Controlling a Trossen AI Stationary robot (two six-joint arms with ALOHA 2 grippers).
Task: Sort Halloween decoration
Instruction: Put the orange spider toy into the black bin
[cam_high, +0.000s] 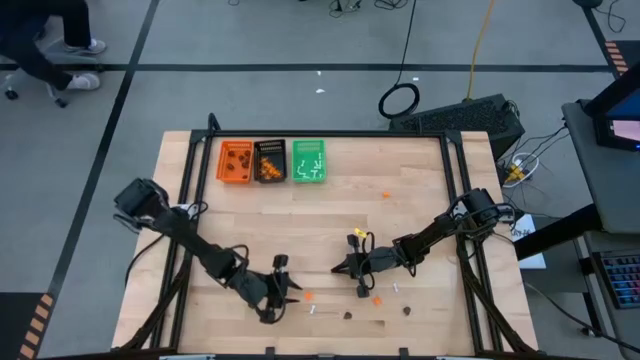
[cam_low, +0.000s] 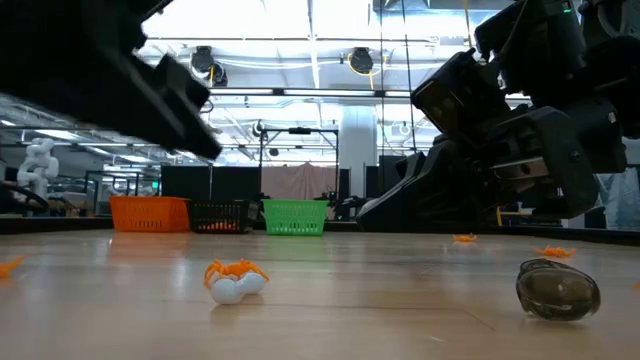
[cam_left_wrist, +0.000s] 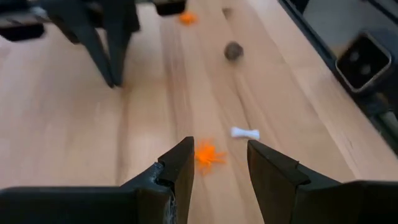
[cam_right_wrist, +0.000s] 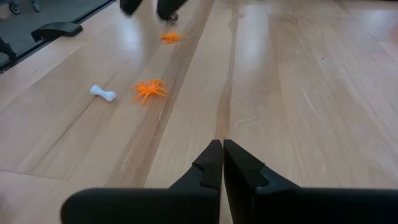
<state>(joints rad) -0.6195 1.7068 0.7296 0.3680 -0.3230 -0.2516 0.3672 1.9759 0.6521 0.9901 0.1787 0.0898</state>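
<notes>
The Halloween decoration lies scattered on the near half of the wooden table. An orange spider (cam_left_wrist: 208, 154) rests on the wood ahead of and below the fingertips of my part-open left gripper (cam_left_wrist: 219, 163) (cam_high: 288, 294), which is still well above the table. A white bone-shaped stick (cam_left_wrist: 245, 132) (cam_right_wrist: 102, 93) lies just beyond it. Farther off are a dark blob (cam_left_wrist: 233, 51) and another orange piece (cam_left_wrist: 186, 18). My right gripper (cam_right_wrist: 222, 149) (cam_high: 340, 268) is shut and hovers low, pointing at the left gripper, with the spider (cam_right_wrist: 150, 89) ahead of it.
An orange tray (cam_high: 236, 162), a black tray (cam_high: 270, 160) and a green tray (cam_high: 308, 161) stand in a row at the table's far left. Loose trinkets lie near the front edge: dark blobs (cam_high: 348, 314) (cam_high: 408, 310), orange pieces (cam_high: 377, 299) (cam_high: 386, 195). Black frame rails run along the table's sides.
</notes>
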